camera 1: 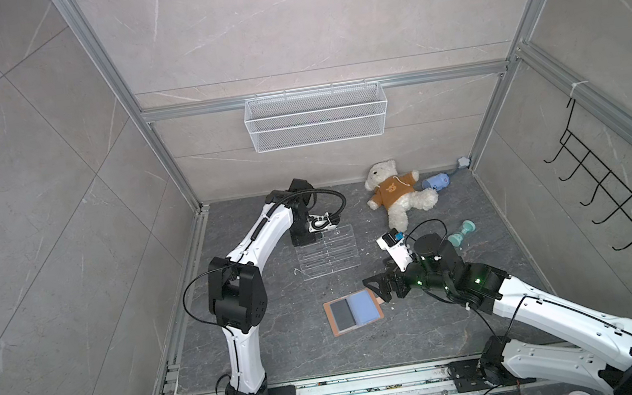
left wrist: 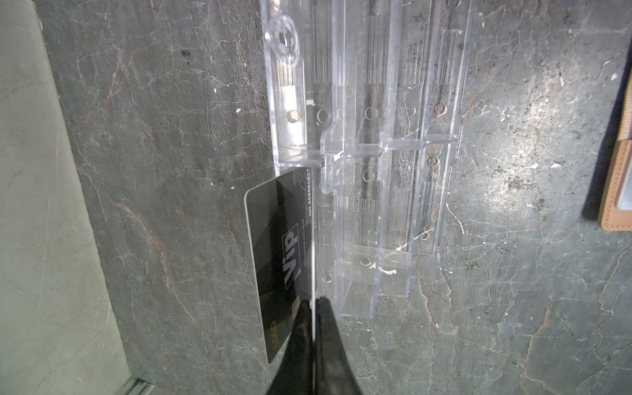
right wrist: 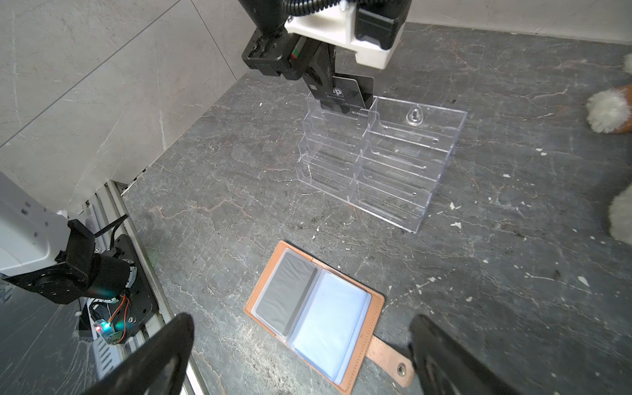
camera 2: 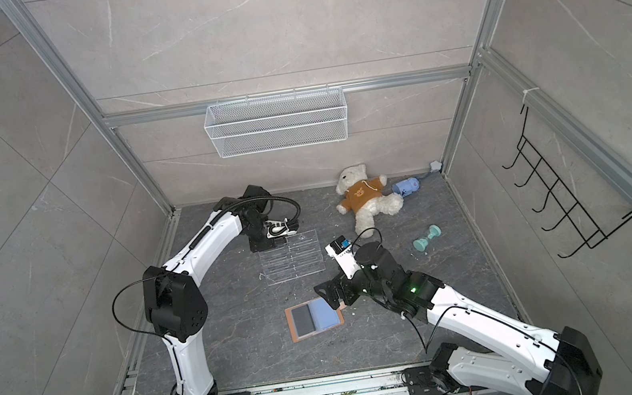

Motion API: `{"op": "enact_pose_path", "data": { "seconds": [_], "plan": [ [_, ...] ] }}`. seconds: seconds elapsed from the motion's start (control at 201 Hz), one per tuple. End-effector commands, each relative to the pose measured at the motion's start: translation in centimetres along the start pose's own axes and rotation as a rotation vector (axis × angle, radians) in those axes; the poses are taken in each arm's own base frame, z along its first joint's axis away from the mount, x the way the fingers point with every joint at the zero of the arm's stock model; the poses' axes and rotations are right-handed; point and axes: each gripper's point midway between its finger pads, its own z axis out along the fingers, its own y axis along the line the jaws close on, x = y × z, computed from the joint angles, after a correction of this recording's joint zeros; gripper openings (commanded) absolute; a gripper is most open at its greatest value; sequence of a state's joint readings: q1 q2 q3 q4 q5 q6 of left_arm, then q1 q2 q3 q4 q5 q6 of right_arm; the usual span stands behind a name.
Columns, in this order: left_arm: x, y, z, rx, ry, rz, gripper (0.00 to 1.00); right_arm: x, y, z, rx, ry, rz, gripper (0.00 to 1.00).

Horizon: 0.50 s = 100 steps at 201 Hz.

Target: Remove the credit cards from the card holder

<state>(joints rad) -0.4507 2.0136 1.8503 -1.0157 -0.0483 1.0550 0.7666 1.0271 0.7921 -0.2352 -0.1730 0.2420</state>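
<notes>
2 top views look down; wrist views share the rack (right wrist: 393, 164).

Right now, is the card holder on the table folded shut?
No, the card holder lies open flat, with its pale blue sleeves facing up.

card holder (left wrist: 614, 205) cut off at edge, teddy bear (right wrist: 608, 109) mostly cropped

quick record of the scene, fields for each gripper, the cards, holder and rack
left gripper: shut on card
card: upright, lower edge at rack's top rear tier
right gripper: open, hovering over holder
holder: open flat on table, dark card in one sleeve
rack: clear acrylic, standing beyond holder
</notes>
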Motion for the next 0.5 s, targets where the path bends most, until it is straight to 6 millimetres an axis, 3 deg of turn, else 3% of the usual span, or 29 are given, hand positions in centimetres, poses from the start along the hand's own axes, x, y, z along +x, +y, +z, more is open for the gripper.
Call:
{"op": "enact_pose_path", "data": {
  "seconds": [0.0,0.254,0.493],
  "plan": [
    [-0.44,0.32,0.01,0.010,-0.019,-0.033,0.06,-0.74,0.71,-0.09,-0.026,-0.010,-0.016,1.00],
    [-0.46,0.30,0.50,0.017,-0.010,-0.050,0.08,-0.59,0.93,0.03,-0.039,-0.001,-0.014,1.00],
    [-0.80,1.09,-0.32,-0.013,-0.023,-0.073,0.14,-0.62,0.99,-0.02,-0.043,-0.002,-0.012,1.00]
  ]
}}
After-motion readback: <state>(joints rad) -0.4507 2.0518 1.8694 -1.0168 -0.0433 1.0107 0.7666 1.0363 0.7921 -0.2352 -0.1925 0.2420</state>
